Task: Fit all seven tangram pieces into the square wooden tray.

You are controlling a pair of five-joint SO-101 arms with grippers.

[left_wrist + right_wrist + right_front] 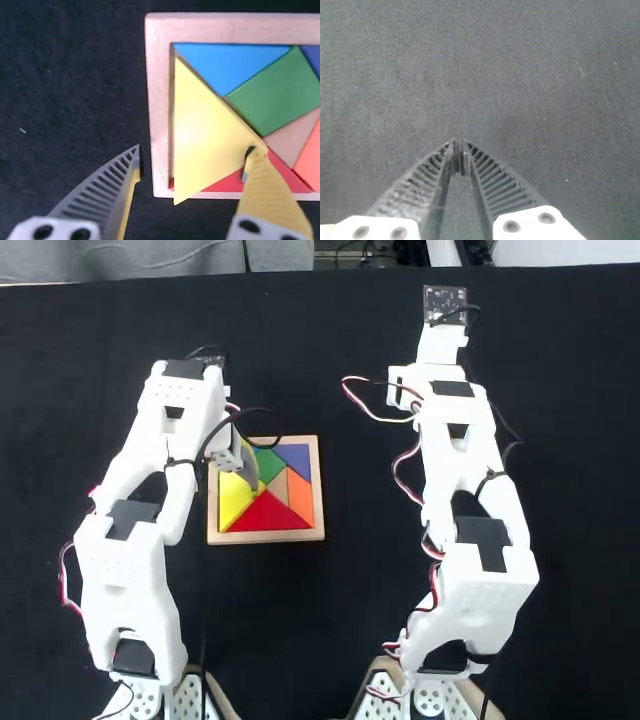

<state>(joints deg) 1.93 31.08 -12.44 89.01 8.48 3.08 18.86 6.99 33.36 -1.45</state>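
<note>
L claw (192,165) released, spread wide. One finger (122,187) over black surface (65,75) just outside tray (157,100), other finger (265,185) touching edge of yellow triangle (200,135). Yellow triangle askew, corner overlapping tray rim, partly over red piece (280,175). Blue piece (225,60), green piece (275,95), orange piece (310,160) in tray. R claw (460,157) clenched, tips touching, over surface, well apart from tray.

White arm shells (130,570), black servos (482,538), red-white cables (362,410), ribbed gripper fingers (420,192).
</note>
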